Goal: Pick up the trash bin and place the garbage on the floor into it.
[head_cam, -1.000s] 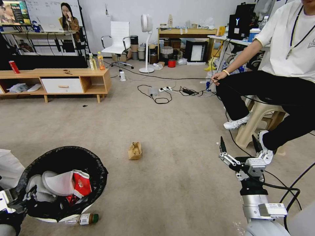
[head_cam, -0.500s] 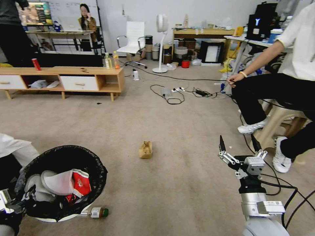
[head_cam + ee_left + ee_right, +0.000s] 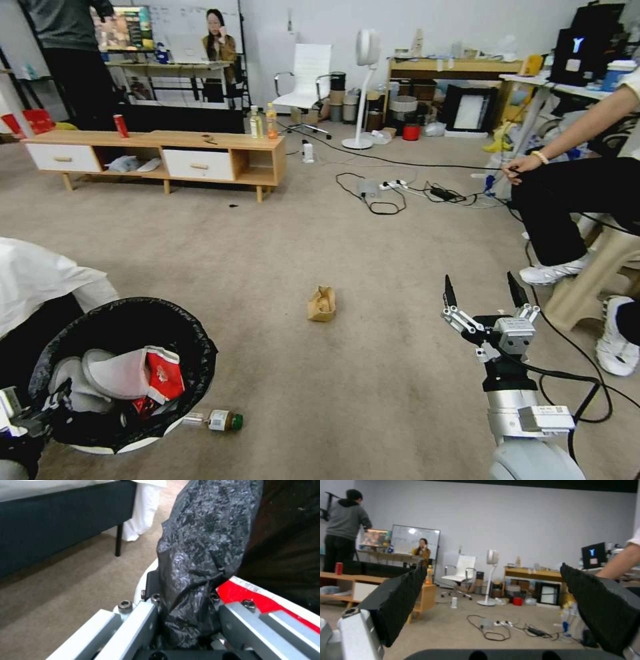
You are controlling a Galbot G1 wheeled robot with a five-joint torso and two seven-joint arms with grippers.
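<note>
In the head view, the round white trash bin lined with a black plastic bag (image 3: pixel 123 373) sits at lower left, holding crumpled white tissue and a red-white crushed carton (image 3: pixel 160 377). The left hand (image 3: pixel 17 417) is at its rim. A small green-capped bottle (image 3: pixel 217 421) lies on the beige carpet floor (image 3: pixel 280 253) just beside the bin; a tan paper bag (image 3: pixel 322 304) lies mid-frame. The right hand (image 3: pixel 480 300), lower right, has fingers apart.

In the left wrist view, the left hand (image 3: pixel 185 610) is clamped on the bag-covered rim.

In the right wrist view, the right hand (image 3: pixel 493 610) gapes wide.

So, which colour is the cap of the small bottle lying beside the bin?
Green, best seen in the head view: the bottle.
</note>
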